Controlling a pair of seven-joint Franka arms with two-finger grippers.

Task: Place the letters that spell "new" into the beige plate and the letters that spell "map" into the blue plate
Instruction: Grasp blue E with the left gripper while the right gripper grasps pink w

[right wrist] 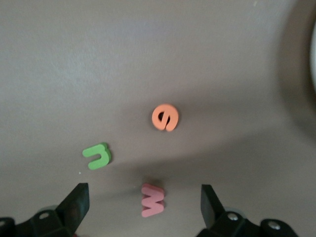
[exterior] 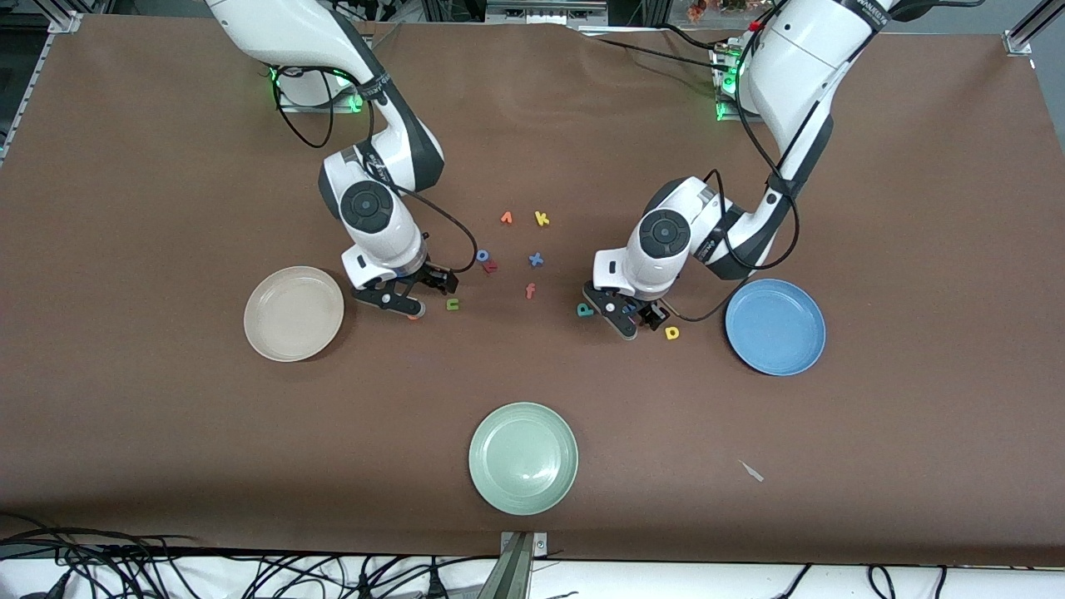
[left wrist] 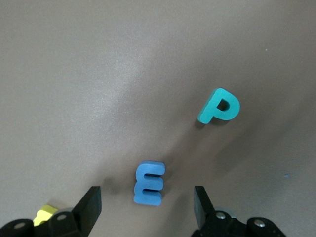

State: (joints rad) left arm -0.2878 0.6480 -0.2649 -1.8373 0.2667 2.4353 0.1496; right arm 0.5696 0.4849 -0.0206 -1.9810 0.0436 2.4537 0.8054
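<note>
Waiting empty, the beige plate (exterior: 293, 314) and blue plate (exterior: 775, 326) have no letters yet, while the left gripper (left wrist: 147, 207) reaches wide around the blue m (left wrist: 148, 183) and the right gripper (right wrist: 144, 206) hangs wide over the pink w (right wrist: 151, 200).

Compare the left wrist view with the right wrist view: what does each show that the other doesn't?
Only the left wrist view: the blue m between the left hand fingers, the teal p, and a corner of the yellow a.

Only the right wrist view: the pink w between the right hand fingers, the orange e, the green n.

Shared: open fingers over brown table, nothing gripped.
</note>
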